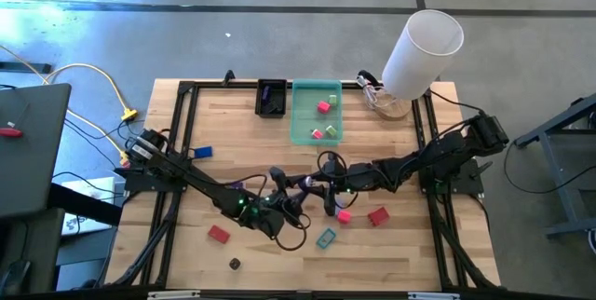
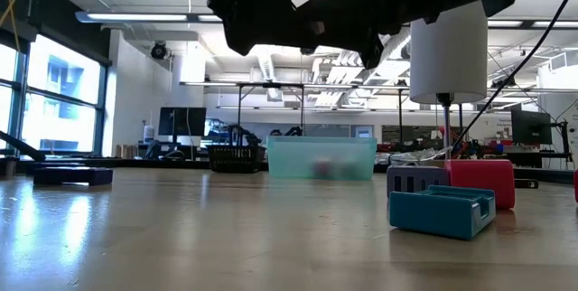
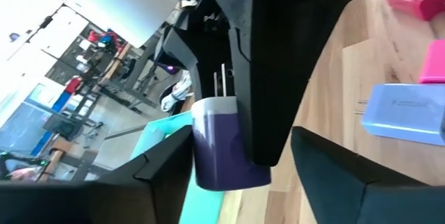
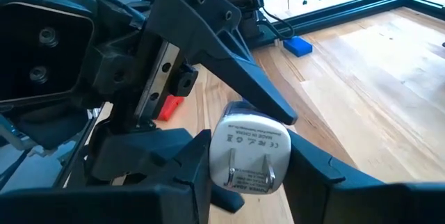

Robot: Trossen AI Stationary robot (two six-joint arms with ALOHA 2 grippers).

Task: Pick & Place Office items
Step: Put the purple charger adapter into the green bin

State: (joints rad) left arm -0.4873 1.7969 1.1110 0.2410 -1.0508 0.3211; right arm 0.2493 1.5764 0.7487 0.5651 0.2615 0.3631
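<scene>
So going left to right on the wooden table (image 1: 177, 258): a small blue flat block (image 1: 202, 152) sits out near the left arm's base, then a red block (image 1: 219, 234) and a tiny black piece (image 1: 235, 264) sit toward the front edge.

The left gripper (image 3: 240, 140) is over the middle of the table, nose to nose with the right one. Its fingers (image 3: 167, 161) stand wide, with one touching the side of the purple plug adapter with a white face and two metal prongs (image 3: 226, 147) and a gap on the other side, so it's not squeezing anything.

The right gripper (image 4: 250, 156) is the one that actually has that adapter, pinched between its two fingers with the prongs pointing back at its own camera, up off the table.

At the back are a small black tray (image 1: 271, 98) and beside it a translucent green tray (image 1: 300, 132) with a pink piece (image 1: 324, 106) inside.

Up front are a teal clip (image 1: 326, 238), a pink block (image 1: 344, 216) and another red block (image 1: 377, 215). A big white cylinder (image 1: 424, 48) stands at the back right corner.
</scene>
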